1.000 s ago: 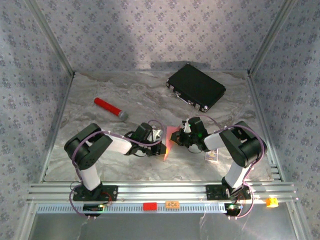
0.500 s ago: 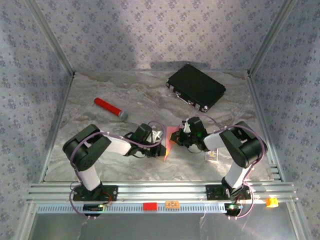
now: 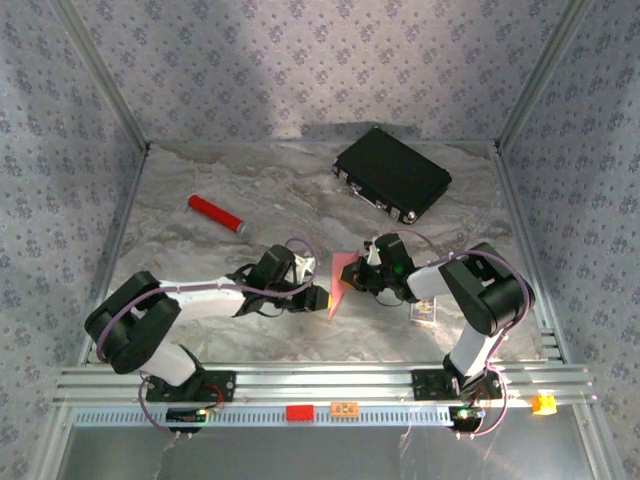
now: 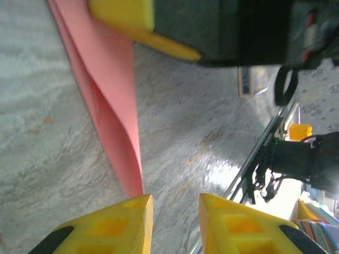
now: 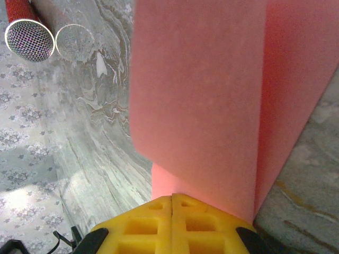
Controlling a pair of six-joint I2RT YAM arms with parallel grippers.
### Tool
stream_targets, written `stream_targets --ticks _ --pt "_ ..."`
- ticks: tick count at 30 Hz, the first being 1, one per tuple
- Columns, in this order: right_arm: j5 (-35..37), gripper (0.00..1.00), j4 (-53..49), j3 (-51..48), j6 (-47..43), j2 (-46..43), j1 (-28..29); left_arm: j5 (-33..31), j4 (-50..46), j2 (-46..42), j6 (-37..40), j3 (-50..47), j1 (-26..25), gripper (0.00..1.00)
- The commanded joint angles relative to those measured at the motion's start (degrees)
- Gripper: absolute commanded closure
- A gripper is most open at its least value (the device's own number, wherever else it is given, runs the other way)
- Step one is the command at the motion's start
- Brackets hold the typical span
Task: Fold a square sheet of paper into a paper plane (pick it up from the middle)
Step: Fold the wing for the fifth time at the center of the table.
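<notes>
arms (image 3: 200, 297): black joints, white links | cables (image 3: 296, 241): purple loops | pincer pads (image 4: 233, 225): yellow, square recesses

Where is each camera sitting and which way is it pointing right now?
Top external: above, behind the bases, looking down at the table; both arms, left claw, right claw.
Left wrist: low over the table, facing the pink paper; its yellow fingers at bottom.
Right wrist: facing along the paper pinched in its shut fingers.
All three share the paper.

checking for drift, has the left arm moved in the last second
Yes. The left arm's elbow has swung left and down toward the near rail, away from the red cylinder; the left pincer stays beside the paper.
</notes>
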Motion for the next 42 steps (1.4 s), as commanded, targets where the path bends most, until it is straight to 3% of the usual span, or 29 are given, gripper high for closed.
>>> stream_targets --ticks 1,8,20,42 --pt "5.37 0.93 -7.63 -0.93 -1.61 2.22 0.33 0.15 -0.93 1.60 1.19 3.30 1.43 0.75" --pt "5.30 0.93 -7.63 -0.76 -1.52 2.63 0.34 8.24 7.31 12.58 -2.21 9.91 1.95 0.85" --pt "5.38 0.94 -7.69 -0.80 -1.44 2.71 0.52 10.48 7.30 19.97 -2.21 10.90 2.09 0.87" --pt "5.83 0.95 -7.80 -0.80 -1.11 3.61 0.69 10.52 7.65 20.58 -2.39 8.61 -0.47 0.89"
